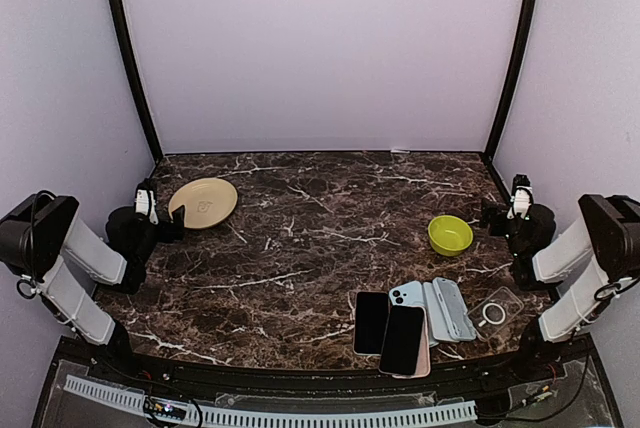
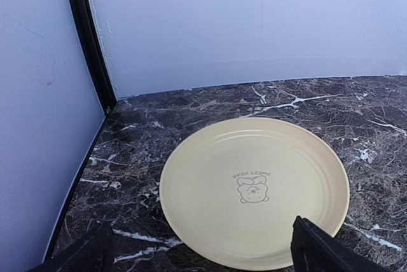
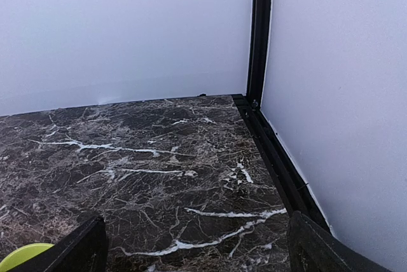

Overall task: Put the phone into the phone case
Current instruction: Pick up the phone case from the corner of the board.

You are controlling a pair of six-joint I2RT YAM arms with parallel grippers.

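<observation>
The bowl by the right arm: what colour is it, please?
Lime green bowl, best in top external view.

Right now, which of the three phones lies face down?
The light blue phone, behind the other two: its back and camera lenses face up. The left phone and the pink-edged phone show dark screens.

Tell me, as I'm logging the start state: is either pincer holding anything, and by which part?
Nothing is held. The left pincer and right pincer stand open and empty; the phones and clear case lie on the table.
</observation>
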